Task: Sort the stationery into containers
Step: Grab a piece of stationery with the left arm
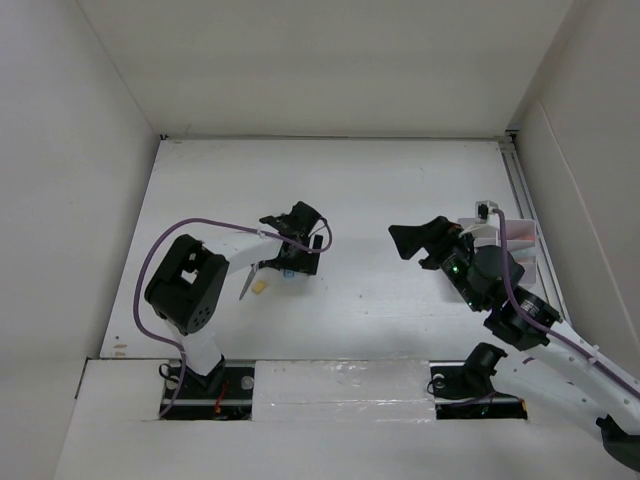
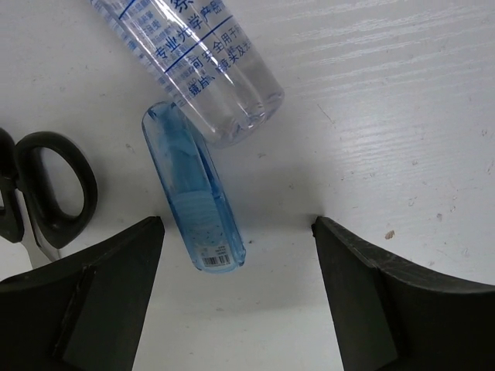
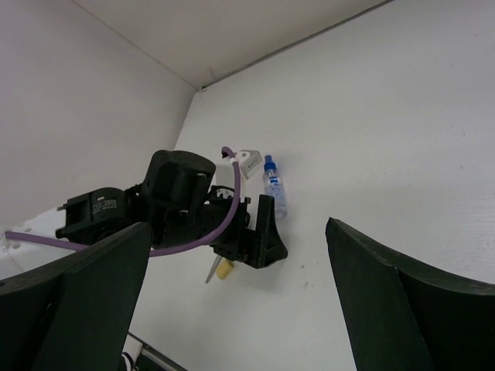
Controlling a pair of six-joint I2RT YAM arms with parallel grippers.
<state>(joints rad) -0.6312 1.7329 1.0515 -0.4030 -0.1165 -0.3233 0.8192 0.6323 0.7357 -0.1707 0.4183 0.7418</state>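
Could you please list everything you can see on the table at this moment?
glue bottle: one, clear with blue cap, lying just ahead of the left gripper
blue case: one, translucent, between the left gripper's fingers, untouched
scissors: one pair, black handles, left of the blue case
eraser: one, yellow, by the scissors
organiser bins: count unclear, translucent white, right edge, mostly hidden
table: one, white
left gripper: black, open
right gripper: black, open, empty
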